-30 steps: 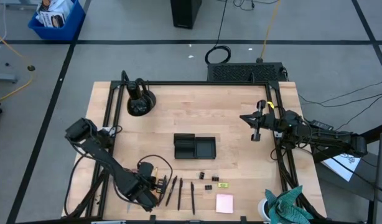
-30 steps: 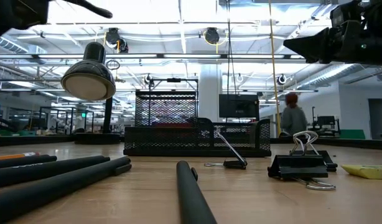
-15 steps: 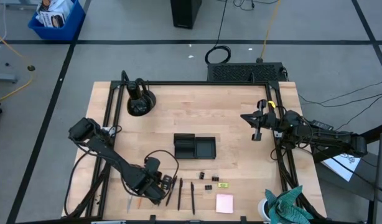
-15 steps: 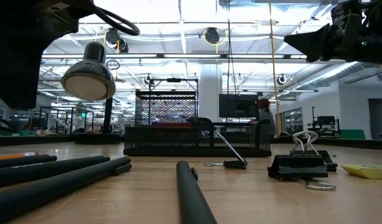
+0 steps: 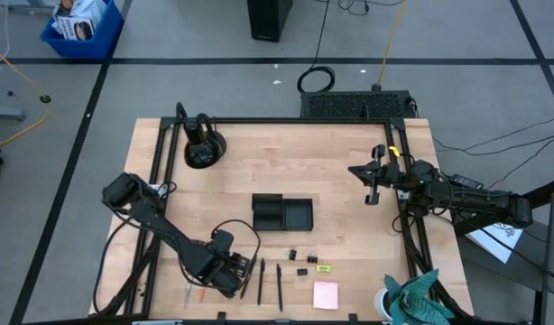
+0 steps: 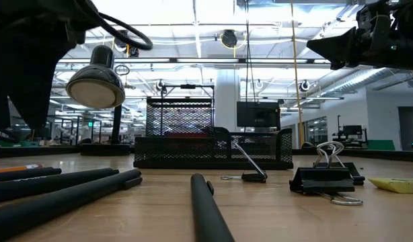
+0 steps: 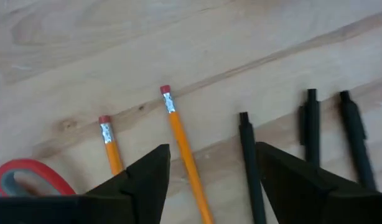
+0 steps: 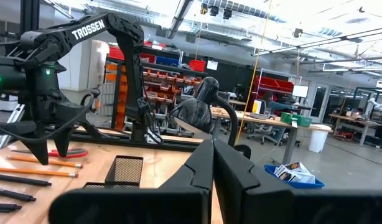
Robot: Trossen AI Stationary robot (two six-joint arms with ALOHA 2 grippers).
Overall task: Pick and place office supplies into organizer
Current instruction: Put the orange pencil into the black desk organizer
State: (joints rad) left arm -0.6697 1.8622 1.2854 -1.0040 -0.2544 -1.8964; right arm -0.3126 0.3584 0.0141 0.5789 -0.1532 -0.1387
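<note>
L gripper [image 5: 234, 273] hung low near the tabletop's front edge w/ fingers [image 7: 147, 180] spread apart, holding nothing, over two orange pencils [image 7: 185, 152], w/ black pens [image 7: 312, 124] just beside and red scissors handle [image 7: 26, 174] on the other side. Organizer [image 5: 281, 214] sat mid-table, well apart from them. R gripper [image 5: 371, 181] waited by the right edge, fingers together.

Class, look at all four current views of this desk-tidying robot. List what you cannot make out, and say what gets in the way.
- Red-handled scissors: left wrist view, cut off by the picture's edge and the left gripper; blades unseen.
- Organizer: low view, level angle and mesh walls hide its contents.
- Clips: high view, too small to count surely.
- Pink notepad: absent from the low view.
</note>
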